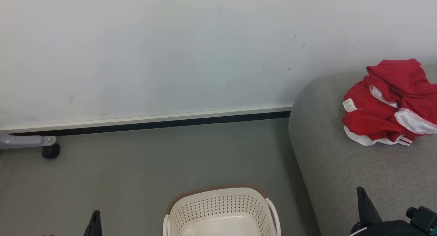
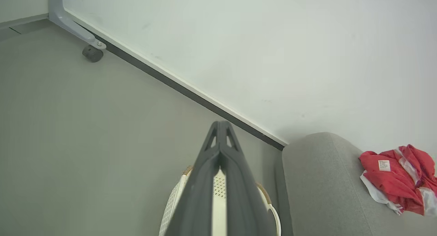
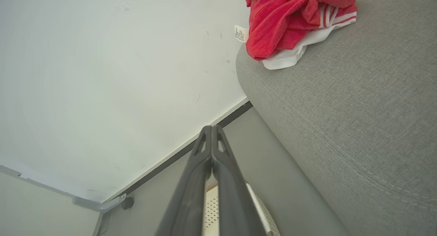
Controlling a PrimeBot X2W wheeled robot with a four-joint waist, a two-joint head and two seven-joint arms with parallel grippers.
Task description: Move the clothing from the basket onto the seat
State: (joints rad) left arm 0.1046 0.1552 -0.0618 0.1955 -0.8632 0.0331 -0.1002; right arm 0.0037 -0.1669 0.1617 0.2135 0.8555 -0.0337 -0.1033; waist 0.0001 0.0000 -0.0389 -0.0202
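Clothing [image 1: 389, 106] on seat [image 1: 341, 174]; transfer judged complete.

Lies bunched in a red heap with white trim bands near the rounded end of the grey seat, well apart from the basket [image 1: 218, 208], which stands on the floor just beside the seat. Visible part of the basket interior empty; lower part cut off by the picture edge, so completion judged likely, pending a check there. Small white sewn-in label [image 1: 349, 105] faces outward on the heap; print too small to read. No brand or other legible writing. Left end effector [image 2: 221, 127] fully closed, nothing held, near the basket. Right end effector [image 3: 211, 130] fully closed, nothing held, near the seat's side. Beyond: pale wall, dark skirting strip, grey frame leg with caster [image 1: 51, 150].
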